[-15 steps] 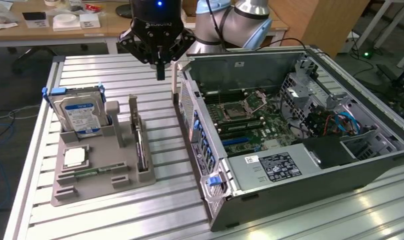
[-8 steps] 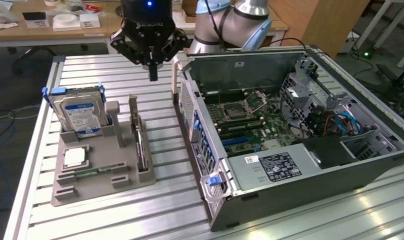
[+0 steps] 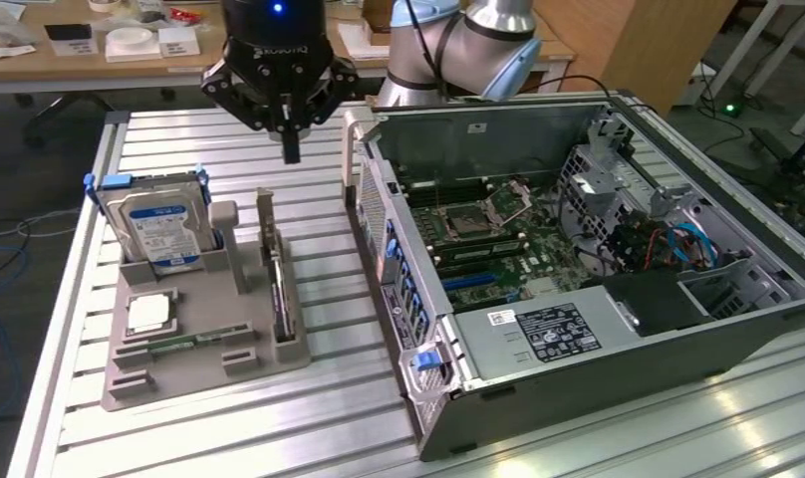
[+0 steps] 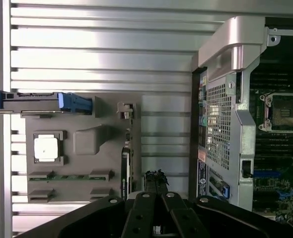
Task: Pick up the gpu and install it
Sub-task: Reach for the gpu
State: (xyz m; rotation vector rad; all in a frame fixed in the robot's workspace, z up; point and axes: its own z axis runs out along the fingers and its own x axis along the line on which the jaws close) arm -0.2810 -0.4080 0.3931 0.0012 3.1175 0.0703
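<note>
The open grey computer tower, lying on the slatted aluminium table, carries a black-and-white sticker too small to read. The boxy silver hard drive has a blue-white label, also illegible. The gpu, a thin dark card, stands on edge in the grey plastic holder beside the tower. The black gripper hangs over the table past the holder, pointing down, its fingers pressed together on nothing

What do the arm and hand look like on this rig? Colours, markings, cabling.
The hand is black, with linked fingers, pale lettering on its body and a blue light above. The arm is silver-grey with a pale blue joint cover. A black cable runs along it.
</note>
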